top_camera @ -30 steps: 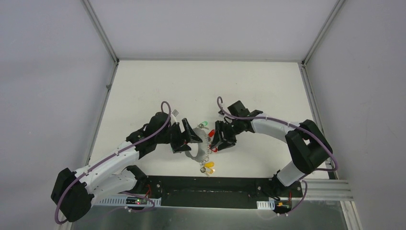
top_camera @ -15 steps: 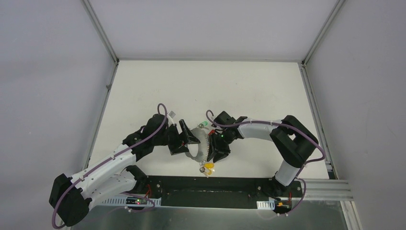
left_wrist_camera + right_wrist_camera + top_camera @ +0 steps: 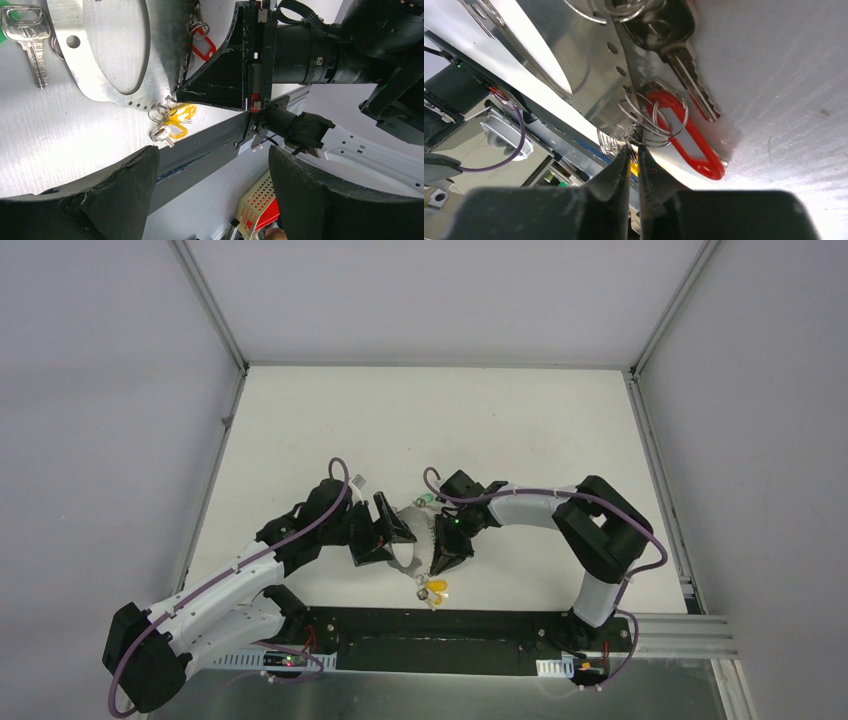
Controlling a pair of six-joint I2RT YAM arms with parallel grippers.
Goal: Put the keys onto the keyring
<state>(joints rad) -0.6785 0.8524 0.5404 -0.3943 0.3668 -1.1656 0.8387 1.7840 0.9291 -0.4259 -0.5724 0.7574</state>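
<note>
The keyring (image 3: 408,558) is a wide flat grey metal ring with small holes, lying between my two grippers. It also shows in the left wrist view (image 3: 100,87) and the right wrist view (image 3: 589,65). The green-capped key (image 3: 427,500) lies at its far side, and shows in the left wrist view (image 3: 31,42). The black-capped key (image 3: 664,22) lies by the ring's band. My right gripper (image 3: 445,548) (image 3: 634,146) is pinched on a small wire split ring (image 3: 644,132) beside a red tag (image 3: 686,137). My left gripper (image 3: 385,530) (image 3: 212,150) is wide open and empty, beside the ring.
Yellow tags (image 3: 436,589) (image 3: 181,116) on small rings lie at the ring's near side. The black base strip (image 3: 430,625) runs along the table's near edge. A perforated basket (image 3: 255,210) sits below the table edge. Grey walls enclose the white table (image 3: 420,420).
My right gripper has moved left and nearer, down onto the ring's right side, now covering the red tag in the top view. My left gripper shifted slightly left and nearer.
</note>
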